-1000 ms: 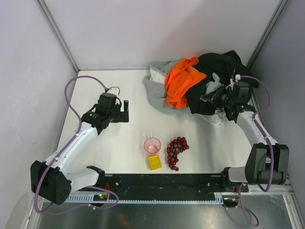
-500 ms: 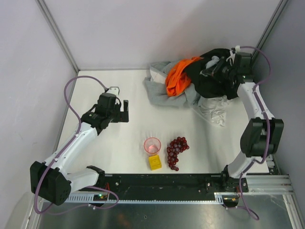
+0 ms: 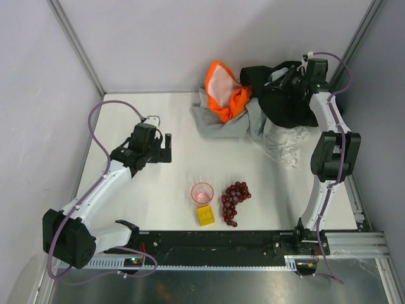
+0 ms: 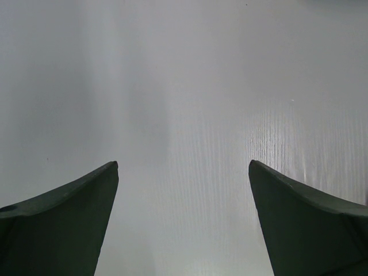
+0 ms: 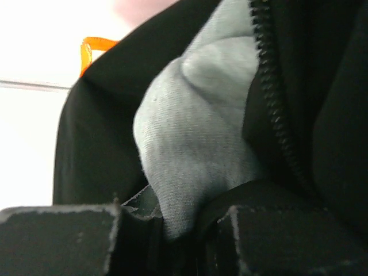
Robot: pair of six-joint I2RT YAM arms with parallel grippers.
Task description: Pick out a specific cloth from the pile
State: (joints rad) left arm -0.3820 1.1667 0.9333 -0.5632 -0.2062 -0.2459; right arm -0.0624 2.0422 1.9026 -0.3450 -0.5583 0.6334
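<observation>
The pile [image 3: 253, 107] lies at the back right: a grey sweatshirt [image 3: 221, 121], a bright orange garment [image 3: 224, 95] and a black zip garment [image 3: 288, 104]. A thin white cloth [image 3: 286, 144] lies crumpled on the table at the pile's near right edge. My right gripper [image 3: 283, 81] is raised over the pile's back. In the right wrist view it [image 5: 178, 224] is shut on a pale grey-white fabric fold [image 5: 190, 144] beside the black garment's zip [image 5: 270, 86]. My left gripper [image 3: 166, 147] is open and empty over bare table [image 4: 183, 164].
A pink cup [image 3: 202, 192], a yellow block [image 3: 205, 215] and a bunch of dark red grapes [image 3: 234, 199] stand at the near middle. Walls close the back and both sides; the right arm reaches along the right wall.
My right gripper has risen and moved toward the back wall, dragging the black garment up. The orange garment has tipped up and left. The white cloth stays on the table. Left arm unmoved.
</observation>
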